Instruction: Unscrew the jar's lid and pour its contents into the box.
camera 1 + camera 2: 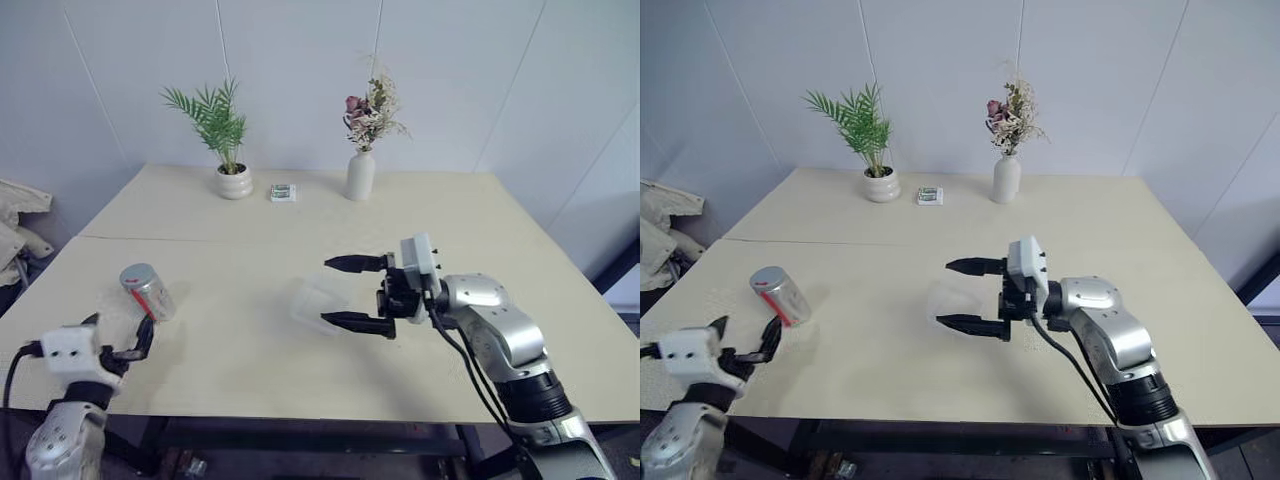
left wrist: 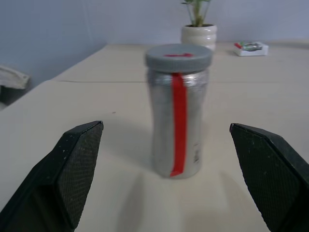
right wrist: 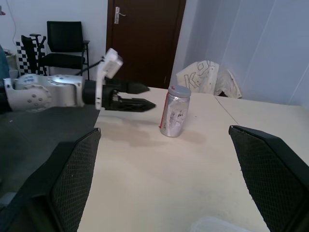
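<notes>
Near the table's (image 1: pixel 300 380) left front edge stood the jar (image 1: pixel 148 291), upright, just ahead of the wide-open, empty left gripper (image 1: pixel 120 338); silvery, red-striped, grey lid (image 2: pixel 179 56) on. At centre, box (image 1: pixel 318 303) by the open right gripper (image 1: pixel 345 292), clear, translucent.

The jar (image 1: pixel 149 291) stands on the table (image 1: pixel 240 350), left of the box (image 1: pixel 318 303), just ahead of the left gripper (image 1: pixel 120 338).
</notes>
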Robot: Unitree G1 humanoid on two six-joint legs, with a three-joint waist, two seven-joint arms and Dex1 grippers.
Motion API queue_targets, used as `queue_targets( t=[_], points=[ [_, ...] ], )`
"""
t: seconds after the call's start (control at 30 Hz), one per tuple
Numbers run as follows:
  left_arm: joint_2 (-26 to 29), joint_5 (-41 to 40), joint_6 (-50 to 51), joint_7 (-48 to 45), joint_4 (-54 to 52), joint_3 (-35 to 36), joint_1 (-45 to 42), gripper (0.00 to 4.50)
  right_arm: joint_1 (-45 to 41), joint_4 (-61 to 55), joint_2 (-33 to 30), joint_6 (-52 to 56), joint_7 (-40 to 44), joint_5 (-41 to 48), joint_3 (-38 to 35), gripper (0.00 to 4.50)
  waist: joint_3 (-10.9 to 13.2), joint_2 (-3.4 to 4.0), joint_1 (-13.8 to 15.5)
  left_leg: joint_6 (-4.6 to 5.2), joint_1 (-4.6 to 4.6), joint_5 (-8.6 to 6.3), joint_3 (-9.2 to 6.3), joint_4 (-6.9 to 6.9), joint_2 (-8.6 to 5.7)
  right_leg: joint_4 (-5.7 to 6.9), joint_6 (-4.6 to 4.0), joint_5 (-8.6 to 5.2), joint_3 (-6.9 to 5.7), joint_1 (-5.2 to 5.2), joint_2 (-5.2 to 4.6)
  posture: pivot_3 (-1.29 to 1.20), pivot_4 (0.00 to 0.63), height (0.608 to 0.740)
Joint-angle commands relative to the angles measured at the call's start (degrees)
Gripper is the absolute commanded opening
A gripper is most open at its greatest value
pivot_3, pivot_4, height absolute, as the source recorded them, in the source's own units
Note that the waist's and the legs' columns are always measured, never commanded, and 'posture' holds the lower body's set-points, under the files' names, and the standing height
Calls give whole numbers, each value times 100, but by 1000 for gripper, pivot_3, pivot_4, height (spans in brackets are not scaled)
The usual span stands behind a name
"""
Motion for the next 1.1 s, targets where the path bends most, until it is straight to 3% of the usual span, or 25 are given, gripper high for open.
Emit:
queue_targets(
  t=[0.03, 0.77, 0.87, 1.07, 1.1],
  points=[
    [170, 94, -257, 20, 336, -87, -269, 4478, -94, -141, 93, -121, -92, -60, -30, 4500, 0, 0, -17, -2, 0, -2, 0, -1, 1, 1, 12, 6, 0, -1, 0, 0, 150, 740],
    [626, 369, -1200, 190, 2218, -427, -1425, 4478, 328, -487, 46, -199, -458, -155, -207, 4500, 0, 0, -13, -19, -8, -12, 16, -17, 18, 15, 18, 8, 4, -32, 20, 0, 150, 740],
    [628, 376, -1238, 142, 2317, -511, -1457, 3938, 358, -521, 39, -186, -473, -134, -212, 4500, 0, 0, -11, -19, -8, -12, 16, -16, 18, 15, 18, 9, 4, -31, 19, 0, 150, 740],
    [608, 404, -1281, 244, 2324, -552, -1468, 2100, 402, -583, 20, -140, -528, -103, -240, 4500, 0, 0, -17, -20, -8, -12, 16, -16, 18, 15, 18, 9, 4, -32, 19, 0, 150, 740],
    [608, 402, -1288, 250, 2334, -556, -1469, 1994, 413, -593, 16, -130, -540, -98, -243, 4500, 0, 0, -17, -20, -8, -12, 16, -16, 18, 15, 18, 9, 4, -32, 19, 0, 150, 740]
  ],
)
